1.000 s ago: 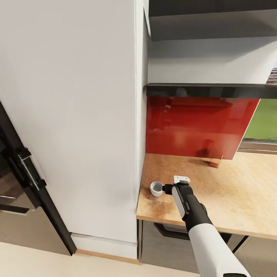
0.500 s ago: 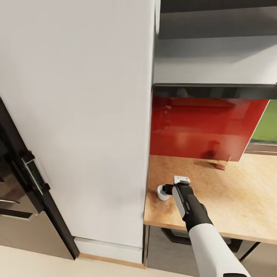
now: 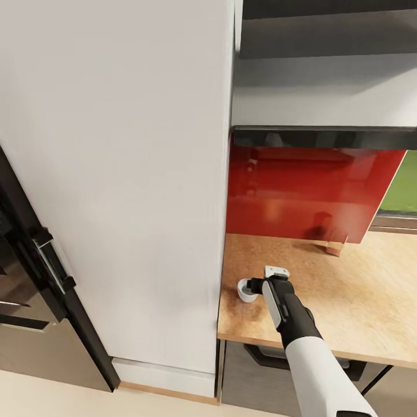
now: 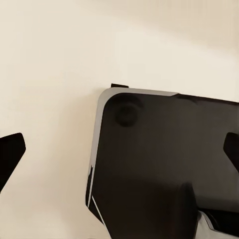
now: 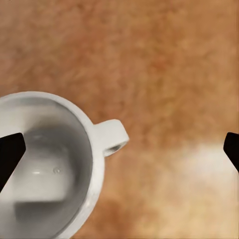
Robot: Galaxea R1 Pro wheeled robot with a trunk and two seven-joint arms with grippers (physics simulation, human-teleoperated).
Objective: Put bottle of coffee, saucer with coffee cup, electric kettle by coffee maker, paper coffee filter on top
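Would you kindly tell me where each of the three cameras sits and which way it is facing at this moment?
Head view: on the robot's head, looking forward and down at the brown wooden counter beside a tall white cabinet; the right arm with its tool shows.
Left wrist view: near the left tool, facing a pale floor and a dark rounded panel; both fingertips show, wide apart.
Right wrist view: near the right tool, looking straight down at the small white handled coffee cup.
Shared: head and right wrist views both show the cup and counter.

Kitchen: red splashback (image 3: 301, 191), wooden worktop (image 3: 353, 295), cabinets (image 3: 116, 174).
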